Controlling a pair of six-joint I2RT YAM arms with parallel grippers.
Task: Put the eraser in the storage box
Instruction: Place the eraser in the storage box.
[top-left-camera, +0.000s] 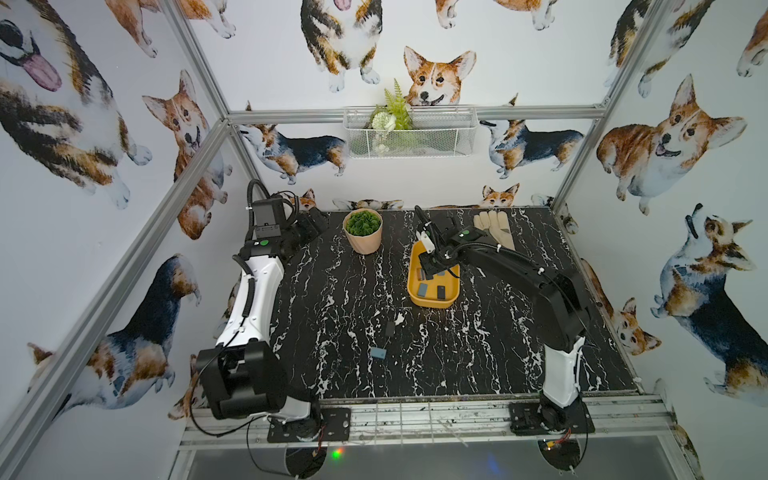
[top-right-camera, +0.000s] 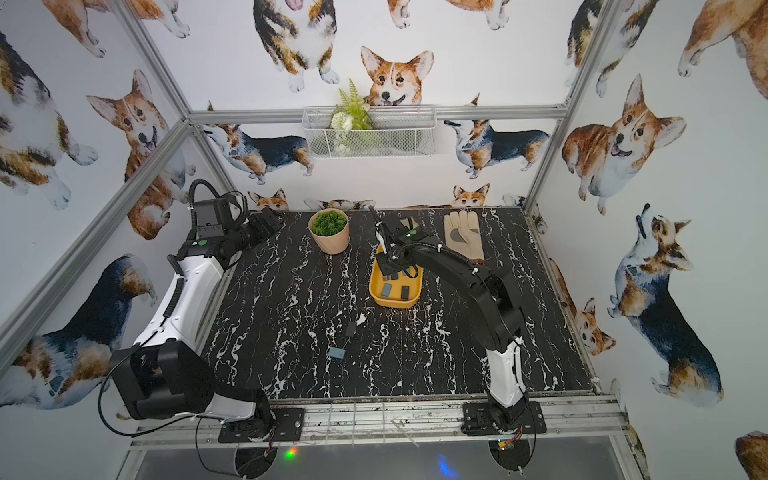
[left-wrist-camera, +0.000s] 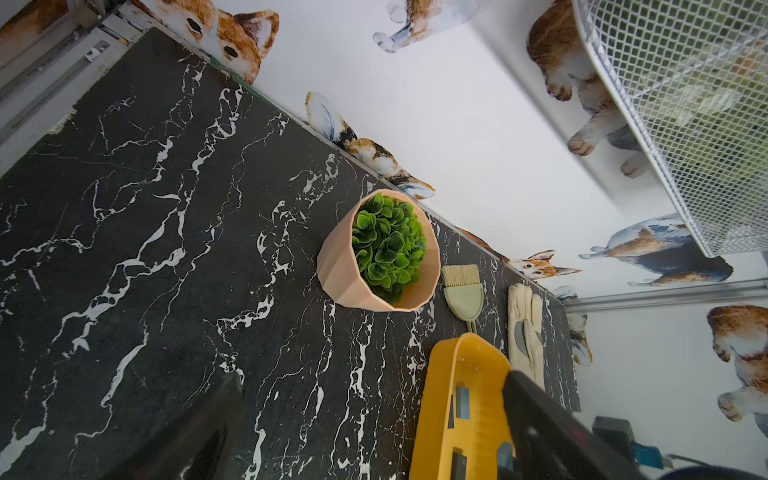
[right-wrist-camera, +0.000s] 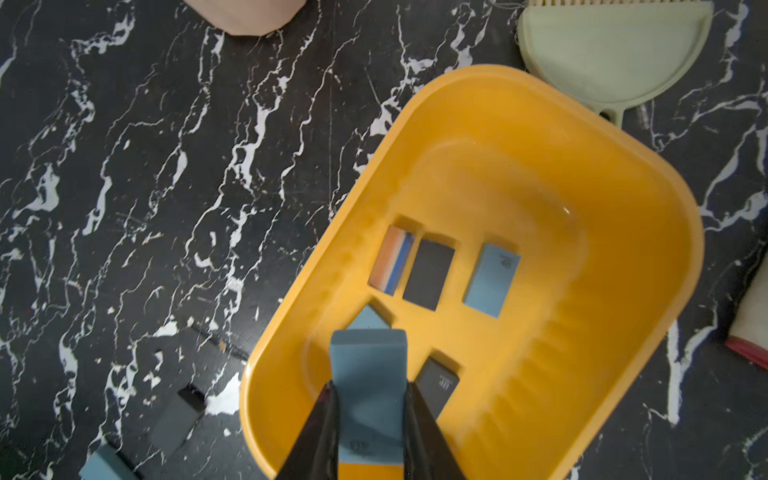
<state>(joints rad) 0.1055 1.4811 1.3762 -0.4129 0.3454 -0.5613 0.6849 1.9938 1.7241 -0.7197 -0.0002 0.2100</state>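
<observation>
The mustard-yellow storage box (top-left-camera: 432, 305) (right-wrist-camera: 540, 104) sits right of centre at the back of the black marble table. My right gripper (top-left-camera: 430, 272) (right-wrist-camera: 370, 388) hangs over the box's near end, shut on a blue-grey eraser (right-wrist-camera: 368, 357) that sticks out past the fingertips. Several erasers lie on the box floor, among them a striped one (right-wrist-camera: 392, 259), a black one (right-wrist-camera: 428, 274) and a blue one (right-wrist-camera: 492, 280). Two more rest on the table: black (top-left-camera: 390, 328) and blue (top-left-camera: 378, 353). My left gripper (top-left-camera: 309, 226) (left-wrist-camera: 374, 436) stands open and empty at the back left.
A pink plant pot (top-left-camera: 363, 237) stands left of the box. A work glove (top-left-camera: 494, 228) lies to the box's right at the back. A pale green hand brush (right-wrist-camera: 611, 54) lies just behind the box. A white wire basket (top-left-camera: 409, 133) hangs on the back wall.
</observation>
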